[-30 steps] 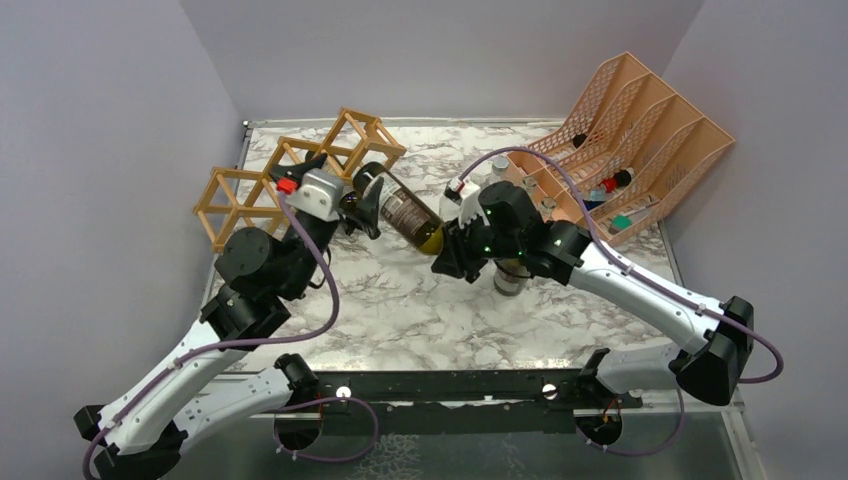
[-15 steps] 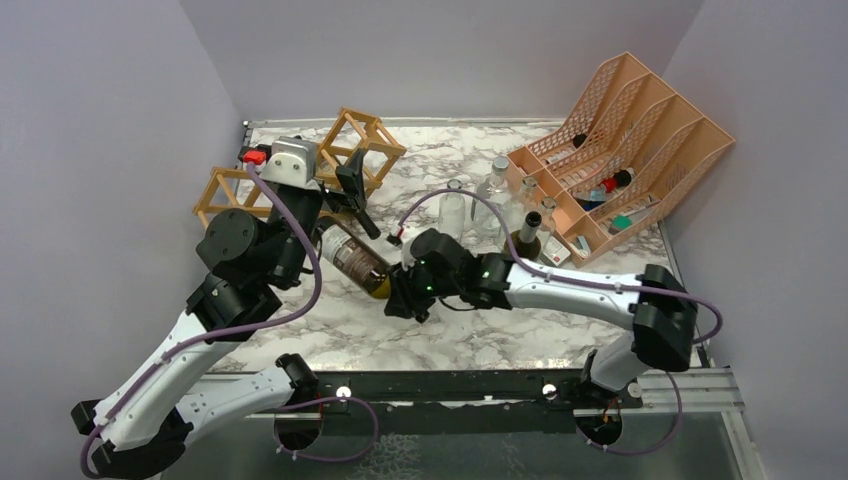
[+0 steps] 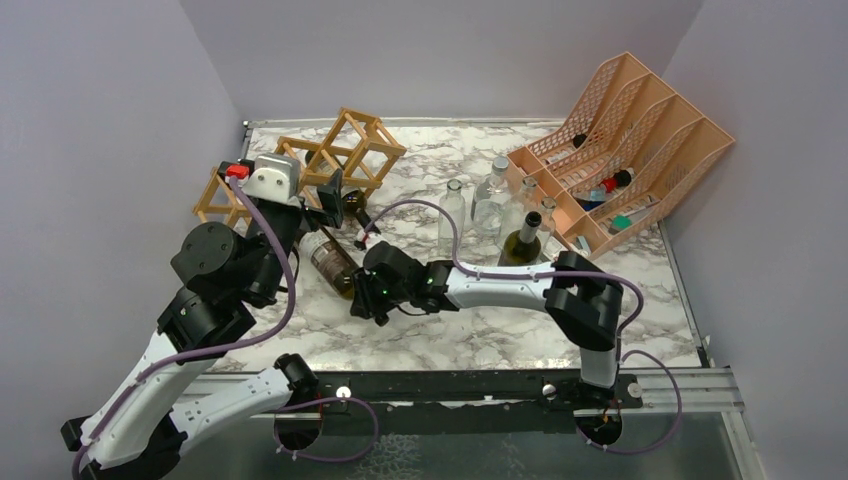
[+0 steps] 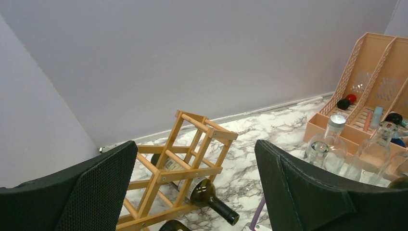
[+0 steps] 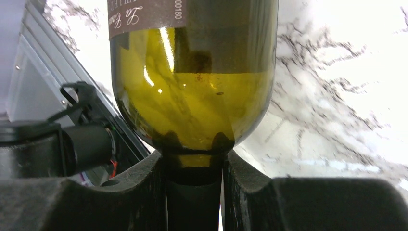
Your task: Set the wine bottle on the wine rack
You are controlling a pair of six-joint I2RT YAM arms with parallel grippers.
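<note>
Just ahead of right gripper, wine bottle is held by its neck between fingertips, base pointing away toward wine rack.

Risk: contact at neck is looking narrow. Round glass could be rolling or slipping sideways off pads during any push, with base missing cell or knocking lattice.

Fingers are sitting close together, clamped on neck.

Right arm is stretching low across table, far leftward.

Left gripper is hovering spread wide and empty, rack just ahead of it, second bottle lying in a cell there.
</note>
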